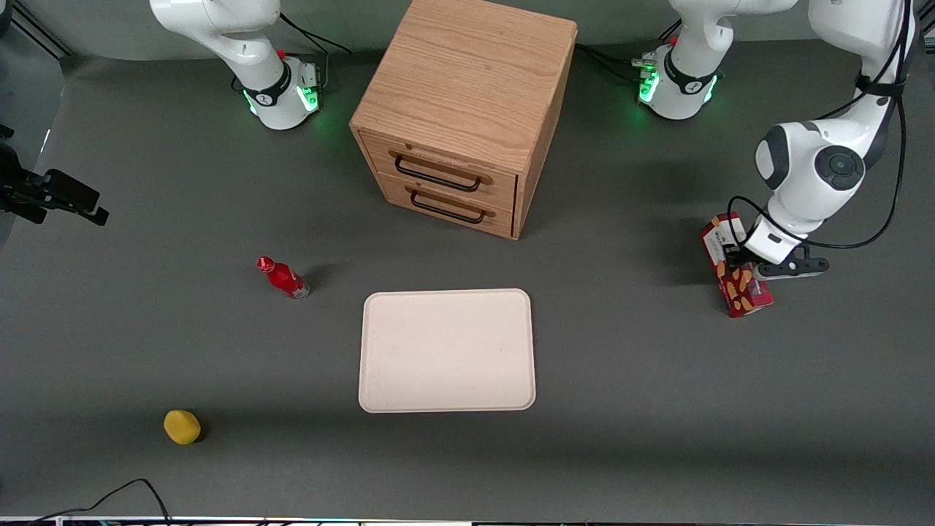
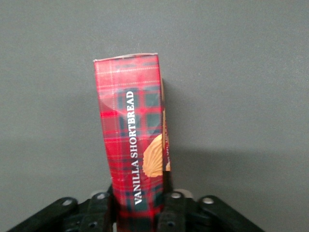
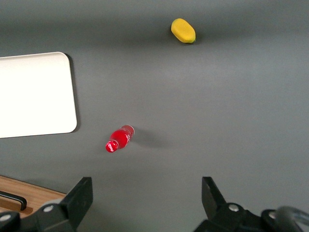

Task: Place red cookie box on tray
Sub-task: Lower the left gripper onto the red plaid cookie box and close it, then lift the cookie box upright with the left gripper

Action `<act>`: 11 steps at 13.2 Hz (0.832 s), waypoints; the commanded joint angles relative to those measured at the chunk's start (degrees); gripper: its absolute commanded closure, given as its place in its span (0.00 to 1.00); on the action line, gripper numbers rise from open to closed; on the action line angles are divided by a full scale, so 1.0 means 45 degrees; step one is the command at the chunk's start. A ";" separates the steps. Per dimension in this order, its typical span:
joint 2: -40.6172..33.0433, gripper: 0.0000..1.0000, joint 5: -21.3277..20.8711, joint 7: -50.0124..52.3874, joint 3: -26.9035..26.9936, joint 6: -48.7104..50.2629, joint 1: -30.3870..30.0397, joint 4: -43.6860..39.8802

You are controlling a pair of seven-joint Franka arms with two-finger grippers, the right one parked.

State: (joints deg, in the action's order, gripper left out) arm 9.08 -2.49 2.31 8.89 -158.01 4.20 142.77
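My gripper [image 1: 739, 257] clamps the box [image 1: 735, 267] near its white-label end, fingers [image 2: 175, 209] pressing both broad faces. The box sits toward the working arm's end of the table [image 1: 628, 409], apparently lifted just off it, well apart from the tray [image 1: 447, 351].

The tool [image 1: 738, 257] gripped the box [image 1: 736, 277] at the working arm's end of the tabletop [image 1: 628, 351], well apart from the tray [image 1: 447, 351]. Open tabletop lay between them, toward the tool's 8 o'clock. The cabinet [image 1: 460, 109] stood at the tray's 12 o'clock, the bottle [image 1: 283, 277] at its 10, the yellow thing [image 1: 182, 427] at 8.
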 commanded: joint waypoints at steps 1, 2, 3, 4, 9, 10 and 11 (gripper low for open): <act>-0.0881 0.77 0.0027 0.0170 0.0057 0.0771 0.0121 0.0128; -0.1504 0.77 0.0007 0.0209 0.0037 0.1744 0.0160 0.0031; -0.2264 0.76 0.0007 0.0190 -0.0002 0.3126 0.0180 -0.0279; -0.2852 0.76 0.0007 0.0189 -0.0060 0.4861 0.0199 -0.0920; -0.3503 0.75 0.0027 0.0229 -0.1192 1.3813 0.0219 -0.6972; -0.3503 0.75 0.0027 0.0229 -0.1367 1.4404 0.0219 -0.7542; -0.3483 0.74 0.0065 0.0248 -0.1621 1.4738 0.0219 -0.7954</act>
State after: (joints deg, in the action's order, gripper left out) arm -8.96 -2.47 2.45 2.82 -96.14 4.72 112.53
